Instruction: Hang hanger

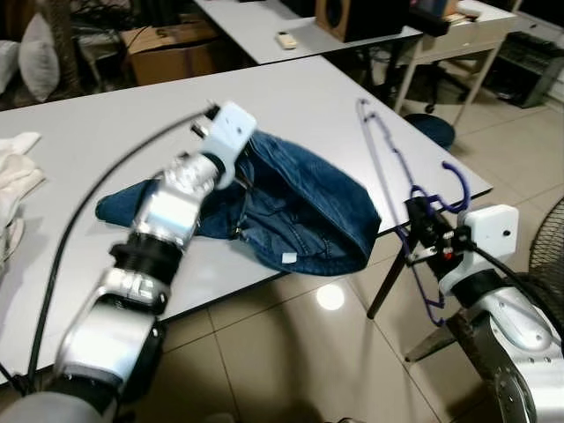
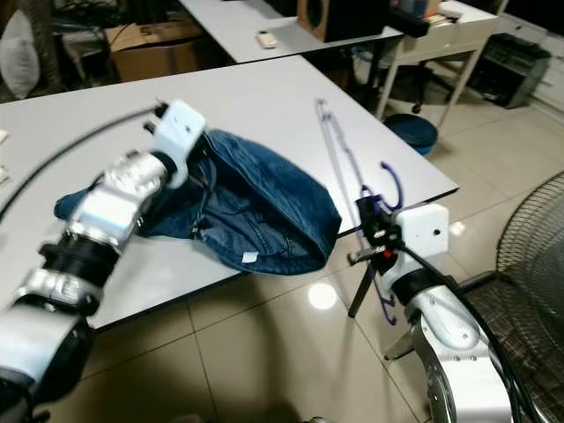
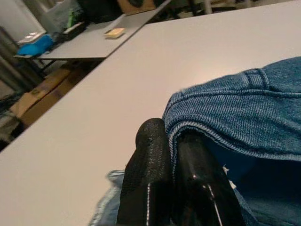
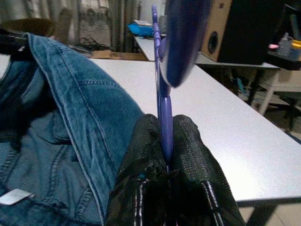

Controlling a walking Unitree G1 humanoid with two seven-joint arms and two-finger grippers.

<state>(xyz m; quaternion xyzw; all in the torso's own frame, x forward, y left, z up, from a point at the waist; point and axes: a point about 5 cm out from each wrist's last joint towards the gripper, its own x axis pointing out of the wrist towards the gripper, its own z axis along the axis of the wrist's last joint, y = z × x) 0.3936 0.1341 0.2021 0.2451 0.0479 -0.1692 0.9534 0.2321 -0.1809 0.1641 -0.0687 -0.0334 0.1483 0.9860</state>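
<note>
Blue denim jeans lie crumpled on the white table, hanging slightly over its front edge. My left gripper is shut on the waistband of the jeans at their far left side, lifting it a little. My right gripper is off the table's front right corner, shut on a thin purple hanger. The hanger stands upright between the fingers, its hook curling above the gripper, its frame reaching over the table edge.
A white cloth lies at the table's left end. A second table with a speaker stands behind. A cardboard box is at the back, a fan at right. Tiled floor lies in front.
</note>
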